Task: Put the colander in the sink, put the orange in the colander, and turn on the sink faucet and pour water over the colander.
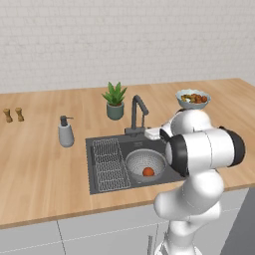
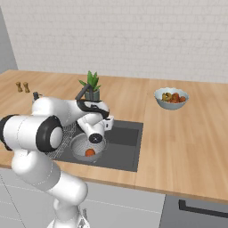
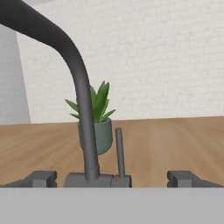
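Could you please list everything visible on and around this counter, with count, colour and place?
counter: one, light wood, along a white brick wall
sink: one, dark grey, set in the counter
wire rack: one, grey, in the sink's left part
colander: one, grey metal, in the sink
orange: one, reddish-orange, inside the colander
sink faucet: one, dark grey, behind the sink
plant pot: one, green, behind the faucet
soap pump: one, grey, left of the sink
fruit bowl: one, pale, far right on the counter
shakers: two, brown, far left
pincer: one, dark tips, open, facing the faucet base
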Robot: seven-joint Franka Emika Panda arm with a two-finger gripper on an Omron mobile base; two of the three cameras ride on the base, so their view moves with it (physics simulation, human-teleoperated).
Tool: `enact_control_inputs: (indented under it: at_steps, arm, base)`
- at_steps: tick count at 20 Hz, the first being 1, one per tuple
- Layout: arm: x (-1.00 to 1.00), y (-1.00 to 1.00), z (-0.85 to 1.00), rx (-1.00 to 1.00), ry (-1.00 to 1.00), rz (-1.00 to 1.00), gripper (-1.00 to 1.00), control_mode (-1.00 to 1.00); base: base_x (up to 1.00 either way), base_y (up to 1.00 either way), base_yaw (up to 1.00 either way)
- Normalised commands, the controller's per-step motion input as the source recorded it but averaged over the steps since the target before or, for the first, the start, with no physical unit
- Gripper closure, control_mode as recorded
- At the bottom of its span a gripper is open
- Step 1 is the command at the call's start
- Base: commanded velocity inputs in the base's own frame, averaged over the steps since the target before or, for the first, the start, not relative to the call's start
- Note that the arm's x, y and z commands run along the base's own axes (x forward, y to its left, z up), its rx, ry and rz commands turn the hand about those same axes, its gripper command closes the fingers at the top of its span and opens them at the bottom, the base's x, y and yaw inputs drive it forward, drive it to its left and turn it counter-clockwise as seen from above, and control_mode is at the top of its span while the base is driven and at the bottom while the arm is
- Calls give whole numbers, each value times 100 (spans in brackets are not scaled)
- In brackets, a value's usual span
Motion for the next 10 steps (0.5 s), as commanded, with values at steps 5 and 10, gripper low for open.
enact_control_inputs:
  at_steps: [5, 10]
  arm:
    - [27, 0, 0, 5, 0, 0, -100, -100]
    - [15, 0, -3, 4, -1, 0, -100, -100]
  base:
    - [0, 0, 0]
    - [0, 0, 0]
